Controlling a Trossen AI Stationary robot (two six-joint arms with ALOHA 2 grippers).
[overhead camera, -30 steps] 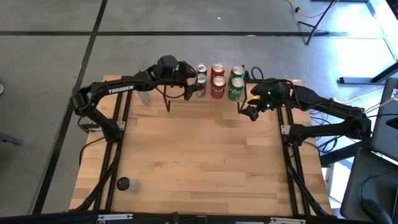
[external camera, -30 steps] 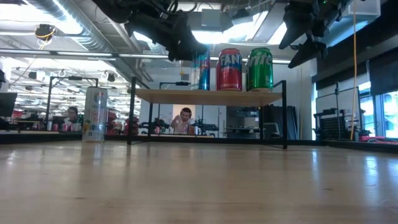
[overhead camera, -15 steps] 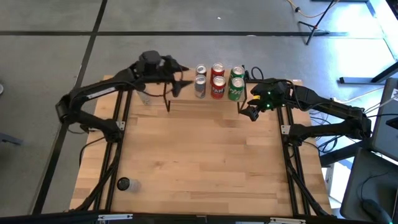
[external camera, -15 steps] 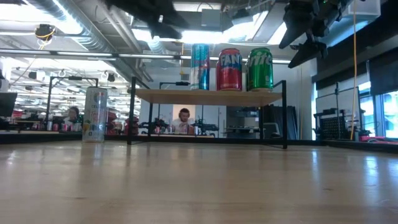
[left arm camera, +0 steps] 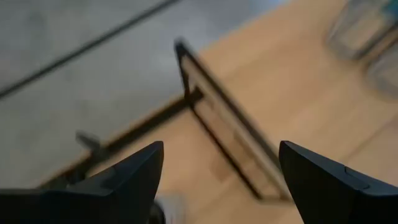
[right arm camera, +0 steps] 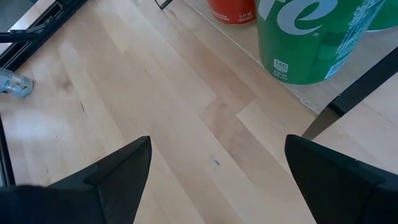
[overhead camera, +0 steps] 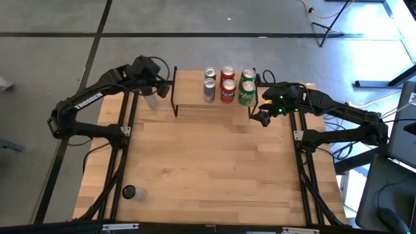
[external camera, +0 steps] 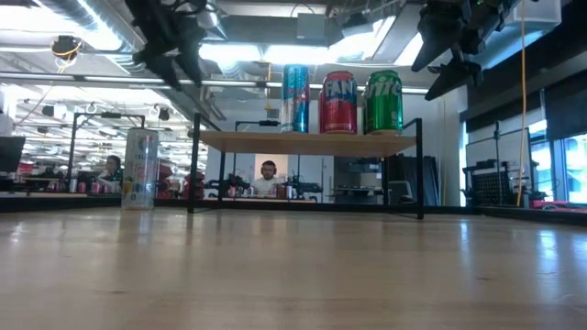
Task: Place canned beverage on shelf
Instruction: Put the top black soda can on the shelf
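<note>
A grey concrete floor (overhead camera: 58, 58) crossed by dark lines (overhead camera: 97, 36) is seen around the table. Ceiling ducts (external camera: 110, 46), bright ceiling lights (external camera: 303, 50) and a seated person (external camera: 267, 181) are shown beyond.

Blurred shelf (left arm camera: 230, 143); small dark object (overhead camera: 129, 192) at table corner, unidentifiable

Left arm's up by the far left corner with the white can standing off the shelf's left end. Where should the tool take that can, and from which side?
Grip the white can across its straight cylindrical wall, about mid-height. It stands upright on the table, apart from the shelf, so come in level from the left or front side, away from the shelf leg. The left tool is open above it.
</note>
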